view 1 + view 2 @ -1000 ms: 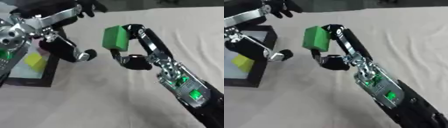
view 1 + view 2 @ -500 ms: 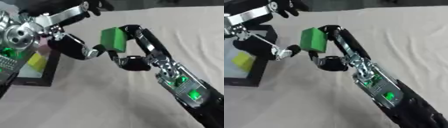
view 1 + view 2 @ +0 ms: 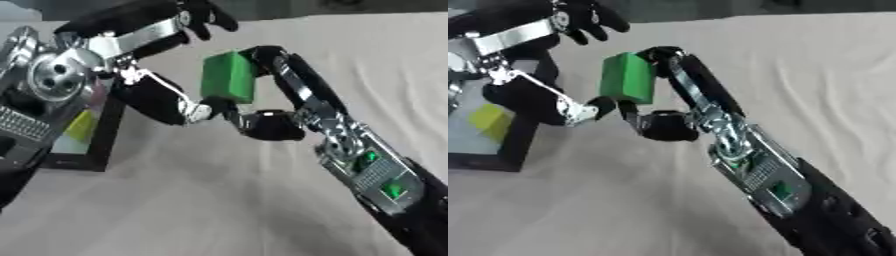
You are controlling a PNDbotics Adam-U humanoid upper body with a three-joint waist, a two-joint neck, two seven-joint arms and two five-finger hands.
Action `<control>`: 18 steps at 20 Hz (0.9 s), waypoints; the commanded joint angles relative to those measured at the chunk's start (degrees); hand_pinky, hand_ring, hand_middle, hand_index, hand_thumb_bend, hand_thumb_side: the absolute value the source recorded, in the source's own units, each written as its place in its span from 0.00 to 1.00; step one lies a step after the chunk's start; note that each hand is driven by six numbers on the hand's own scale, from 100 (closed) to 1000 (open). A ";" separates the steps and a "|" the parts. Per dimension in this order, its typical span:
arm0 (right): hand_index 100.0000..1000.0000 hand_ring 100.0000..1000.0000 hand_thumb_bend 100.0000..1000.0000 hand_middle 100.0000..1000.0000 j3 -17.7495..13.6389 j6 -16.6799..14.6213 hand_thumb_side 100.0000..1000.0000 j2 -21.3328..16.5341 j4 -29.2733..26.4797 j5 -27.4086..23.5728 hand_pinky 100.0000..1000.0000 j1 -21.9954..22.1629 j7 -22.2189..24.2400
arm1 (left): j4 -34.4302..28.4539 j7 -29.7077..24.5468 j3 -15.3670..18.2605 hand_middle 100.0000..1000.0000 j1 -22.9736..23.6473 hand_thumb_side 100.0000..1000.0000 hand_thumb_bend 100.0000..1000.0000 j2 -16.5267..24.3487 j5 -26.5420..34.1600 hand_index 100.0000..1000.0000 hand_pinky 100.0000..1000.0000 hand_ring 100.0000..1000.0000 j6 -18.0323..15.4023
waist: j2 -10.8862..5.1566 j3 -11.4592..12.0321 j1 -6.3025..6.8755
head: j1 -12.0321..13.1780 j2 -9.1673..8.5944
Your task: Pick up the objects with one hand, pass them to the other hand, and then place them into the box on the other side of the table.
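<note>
Right robot hand (image 3: 677,107) pinches green block (image 3: 627,78), left robot hand (image 3: 166,97) beside it.

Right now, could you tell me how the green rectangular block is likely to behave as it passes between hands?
The green rectangular block keeps flat faces and straight edges in the right hand, so it is probably stiff. Being boxy, it should not roll. Its smooth-looking faces might slip as the left hand takes it.

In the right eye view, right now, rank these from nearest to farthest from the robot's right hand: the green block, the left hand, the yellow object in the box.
1. Green block: held in the right hand, between fingers and thumb.
2. Left hand: just left of the block, thumb tip reaching toward it.
3. Yellow object: farthest left, inside the black box.
</note>
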 commanded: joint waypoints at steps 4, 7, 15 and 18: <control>0.48 0.65 0.00 0.56 -0.24 -0.29 0.00 0.38 -1.67 1.02 0.76 -1.18 0.32 | -0.66 0.19 0.47 0.87 -0.40 0.07 0.22 -0.54 -0.58 0.92 0.81 0.83 1.58 | -2.75 0.13 0.37 | 1.67 0.22; 0.48 0.65 0.00 0.56 -0.23 -0.08 0.00 0.45 -1.74 1.16 0.76 -1.21 0.46 | -0.66 1.34 0.63 0.84 -0.30 0.07 0.20 -1.07 -0.96 0.91 0.79 0.81 2.33 | -2.76 0.12 0.37 | 1.90 -0.13; 0.48 0.65 0.00 0.55 -0.28 0.08 0.00 -0.13 -2.58 0.81 0.75 -0.87 0.48 | -0.66 2.55 0.33 0.80 0.10 0.09 0.17 -1.56 -1.23 0.89 0.77 0.78 3.75 | -2.64 0.00 0.38 | 1.94 -0.77; 0.48 0.65 0.00 0.55 -0.38 0.21 0.00 -0.56 -3.21 0.57 0.75 -0.68 0.50 | -0.66 1.53 0.20 0.83 0.27 0.09 0.19 -1.52 -1.59 0.89 0.78 0.80 3.87 | -2.62 0.00 0.38 | 1.88 -0.51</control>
